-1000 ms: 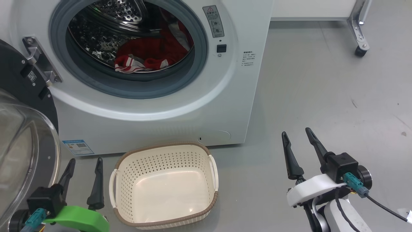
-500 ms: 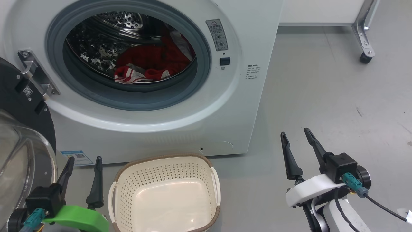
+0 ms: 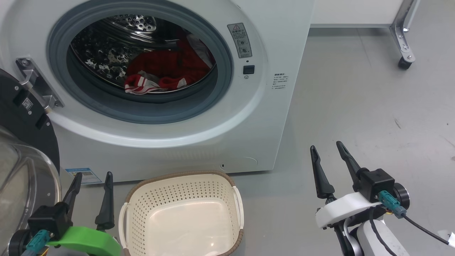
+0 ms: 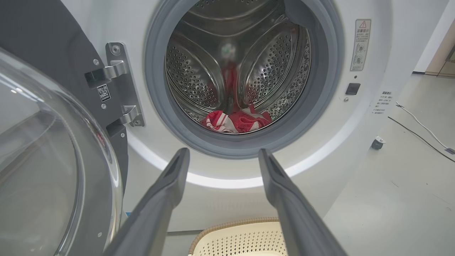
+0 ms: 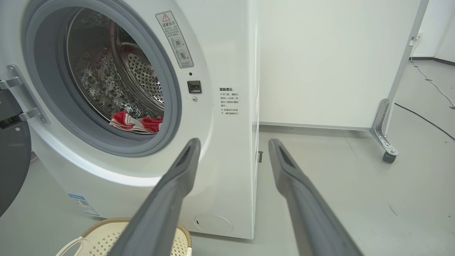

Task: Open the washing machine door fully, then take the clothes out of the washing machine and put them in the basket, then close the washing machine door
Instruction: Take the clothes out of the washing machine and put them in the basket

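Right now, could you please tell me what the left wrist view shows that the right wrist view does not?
Left wrist view: the glass bowl of the door. Right wrist view: the round flap low on the washer, and a metal leg by a white panel. Shared: the drum, the red clothes in it, and the basket rim below.

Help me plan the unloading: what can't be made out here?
- Clothes, head view: their back part, and their number, hidden by the seal and shadow.
- Door, head view: cut off by the left edge.
- Basket, head view: near end cut off by the bottom edge.
- Warning label, head view: print too small to read.
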Available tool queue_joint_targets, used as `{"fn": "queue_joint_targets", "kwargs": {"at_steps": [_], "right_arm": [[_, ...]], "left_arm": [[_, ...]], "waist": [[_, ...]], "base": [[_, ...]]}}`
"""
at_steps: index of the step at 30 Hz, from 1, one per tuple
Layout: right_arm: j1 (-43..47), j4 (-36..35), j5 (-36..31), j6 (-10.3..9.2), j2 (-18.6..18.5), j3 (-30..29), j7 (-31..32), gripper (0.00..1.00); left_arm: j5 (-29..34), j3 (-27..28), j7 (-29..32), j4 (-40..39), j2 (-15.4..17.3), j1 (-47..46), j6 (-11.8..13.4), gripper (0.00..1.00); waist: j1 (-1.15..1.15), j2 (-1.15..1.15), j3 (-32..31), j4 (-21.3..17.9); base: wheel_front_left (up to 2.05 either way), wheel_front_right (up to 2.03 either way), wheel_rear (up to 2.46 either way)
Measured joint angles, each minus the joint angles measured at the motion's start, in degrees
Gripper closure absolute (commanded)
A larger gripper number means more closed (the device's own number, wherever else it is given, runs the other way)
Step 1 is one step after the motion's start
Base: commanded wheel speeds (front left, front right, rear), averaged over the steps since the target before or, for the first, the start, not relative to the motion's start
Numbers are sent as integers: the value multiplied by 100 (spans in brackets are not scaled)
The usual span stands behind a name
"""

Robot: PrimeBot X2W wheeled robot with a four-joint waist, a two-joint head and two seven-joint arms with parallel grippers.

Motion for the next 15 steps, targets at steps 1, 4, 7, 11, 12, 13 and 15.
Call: {"fn": "queue_joint_targets", "kwargs": {"at_steps": [1, 4, 7, 11, 12, 13, 15], "right_arm": [[0, 0, 1, 0, 0, 0, 0, 0], [0, 0, 0, 0, 0, 0, 0, 0], [-2, 0, 0, 0, 0, 0, 0, 0], [-2, 4, 0, 0, 0, -2, 0, 0], [-2, 7, 0, 0, 0, -2, 0, 0], [-2, 7, -1, 0, 0, -2, 0, 0], [-2, 7, -1, 0, 0, -2, 0, 0]], "left_arm": [[0, -1, 0, 0, 0, 0, 0, 0], [0, -2, 0, 0, 0, 0, 0, 0], [0, -5, -13, 0, 0, 0, 0, 0], [0, -13, -15, 8, 0, 0, 0, 0], [0, -14, -15, 10, 0, 0, 0, 0], [0, -15, -15, 15, 0, 0, 0, 0], [0, -19, -15, 31, -1, 0, 0, 0]], "waist": [[0, 0, 1, -1], [0, 0, 8, -3], [0, 0, 9, -3], [0, 0, -5, 3], [0, 0, -11, 4], [0, 0, -17, 5], [0, 0, -26, 4]], "base": [[0, 0, 0], [0, 0, 0], [0, 0, 0], [0, 0, 0], [0, 0, 0], [0, 0, 0], [0, 0, 0]]}}
